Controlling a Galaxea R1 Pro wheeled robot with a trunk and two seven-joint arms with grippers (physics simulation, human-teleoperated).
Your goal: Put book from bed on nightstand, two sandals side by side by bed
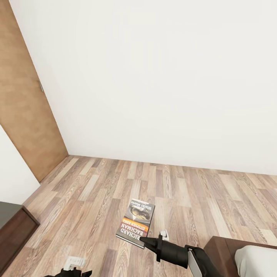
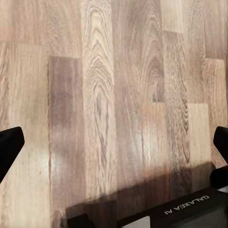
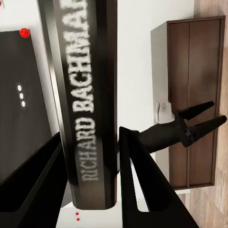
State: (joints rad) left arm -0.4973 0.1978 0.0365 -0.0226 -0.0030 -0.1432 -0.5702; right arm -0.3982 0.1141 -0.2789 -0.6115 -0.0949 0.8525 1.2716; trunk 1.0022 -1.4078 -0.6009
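R arm reaches in from the lower right of the head view, forearm low and stretched toward centre, right gripper (image 1: 144, 241) pointing left-forward and clamped on the near edge of the book (image 1: 135, 223). Book hangs out flat beyond the fingertips, cover up, orange band w/ "RICHARD BACHMAN" lettering nearest the pincer, dark cover photo farther out, wood-plank floor (image 1: 96, 192) beneath it. In the right wrist view the book's spine (image 3: 88, 95) runs straight out btwn the two dark fingers (image 3: 142, 180), which are squeezed in tight on either side of it, so the pincer is closed on the book, not gaping. L arm sits low at the bottom-left edge of the head view, left gripper (image 1: 75, 274) barely poking in; the left wrist view has its two black fingertips (image 2: 9, 147) at opposite sides w/ bare planks btwn them, so it's spread wide and holding nothing. Around: corner of the bed (image 1: 246, 257) at lower right, dark frame and pale mattress, just beside the R forearm; brown door (image 1: 27, 96) at left; dark cabinet (image 1: 13, 231) at lower left; white wall ahead.
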